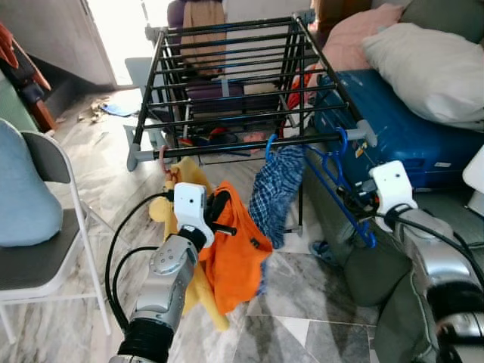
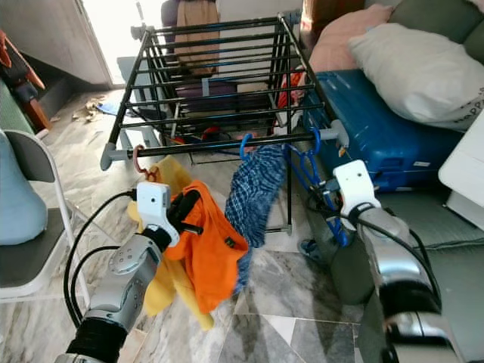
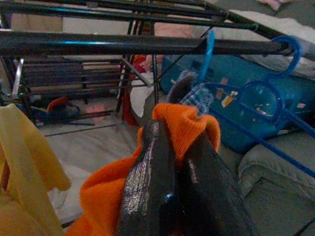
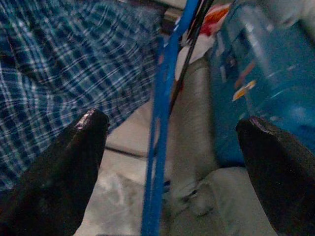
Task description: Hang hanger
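A black drying rack point(image 1: 249, 144) stands ahead. On its front bar hang a yellow garment point(image 1: 170, 219) on a pink hook, a blue plaid shirt point(image 1: 274, 189) and an empty blue hanger point(image 1: 340, 185). My left gripper point(image 1: 219, 215) is shut on an orange garment point(image 1: 234, 257), held below the front bar between the yellow garment and the plaid shirt. In the left wrist view the fingers point(image 3: 147, 167) pinch the orange cloth point(image 3: 189, 125). My right gripper point(image 4: 172, 147) is open, and the blue hanger point(image 4: 160, 123) runs down between its fingers.
A white folding chair point(image 1: 45, 265) with a blue cushion stands at the left. A blue suitcase point(image 1: 408, 128) with a pale pillow point(image 1: 431, 68) on it lies right of the rack. Grey cushions point(image 1: 378, 265) lie under my right arm. The floor is marble tile.
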You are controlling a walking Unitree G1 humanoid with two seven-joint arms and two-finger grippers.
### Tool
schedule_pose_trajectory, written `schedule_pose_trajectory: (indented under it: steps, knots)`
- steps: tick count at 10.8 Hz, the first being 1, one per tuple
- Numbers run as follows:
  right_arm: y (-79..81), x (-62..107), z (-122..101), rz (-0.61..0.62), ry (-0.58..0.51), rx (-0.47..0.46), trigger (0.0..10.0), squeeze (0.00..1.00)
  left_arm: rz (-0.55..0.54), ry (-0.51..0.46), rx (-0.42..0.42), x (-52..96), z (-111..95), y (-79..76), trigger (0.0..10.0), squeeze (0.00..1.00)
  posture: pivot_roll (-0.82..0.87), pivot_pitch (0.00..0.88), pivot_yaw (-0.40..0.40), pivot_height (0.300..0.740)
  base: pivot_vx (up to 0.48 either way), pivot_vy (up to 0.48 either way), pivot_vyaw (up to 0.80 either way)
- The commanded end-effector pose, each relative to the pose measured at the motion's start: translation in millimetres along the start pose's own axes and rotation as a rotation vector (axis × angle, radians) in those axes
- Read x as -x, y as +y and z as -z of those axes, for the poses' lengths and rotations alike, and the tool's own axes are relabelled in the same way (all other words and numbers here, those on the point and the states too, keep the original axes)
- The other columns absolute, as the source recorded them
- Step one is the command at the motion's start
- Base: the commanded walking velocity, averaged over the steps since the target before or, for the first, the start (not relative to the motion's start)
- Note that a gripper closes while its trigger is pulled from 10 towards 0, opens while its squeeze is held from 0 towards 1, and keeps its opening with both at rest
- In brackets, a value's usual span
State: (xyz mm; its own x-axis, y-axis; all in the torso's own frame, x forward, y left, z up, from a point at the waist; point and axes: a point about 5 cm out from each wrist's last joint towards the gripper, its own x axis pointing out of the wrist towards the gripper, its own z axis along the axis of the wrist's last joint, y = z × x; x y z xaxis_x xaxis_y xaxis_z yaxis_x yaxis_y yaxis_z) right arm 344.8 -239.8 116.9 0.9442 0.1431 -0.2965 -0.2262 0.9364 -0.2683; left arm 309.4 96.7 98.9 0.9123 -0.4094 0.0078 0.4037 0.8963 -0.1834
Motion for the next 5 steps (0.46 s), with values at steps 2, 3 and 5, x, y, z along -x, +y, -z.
schedule_pose_trajectory:
  steps: [2,3,5]
  knots:
    - [11.4,-13.4,-1.0,-0.048,0.015,-0.061,10.0,0.00,0.012,-0.015,-0.016,0.6,-7.3,3.3,10.0,0.00,-0.16,0.000,0.081,0.740,0.000,0.000,0.00]
    - [15.4,-17.1,-3.2,-0.058,0.006,-0.079,10.0,0.00,0.017,-0.009,-0.023,1.4,-7.2,3.4,10.0,0.00,-0.16,0.000,0.081,0.740,0.000,0.000,0.00]
    - [23.8,-24.9,-2.4,-0.066,0.031,-0.091,10.0,0.00,0.018,-0.003,-0.027,5.1,-6.8,3.5,10.0,0.00,-0.14,0.000,0.077,0.740,0.000,0.000,0.00]
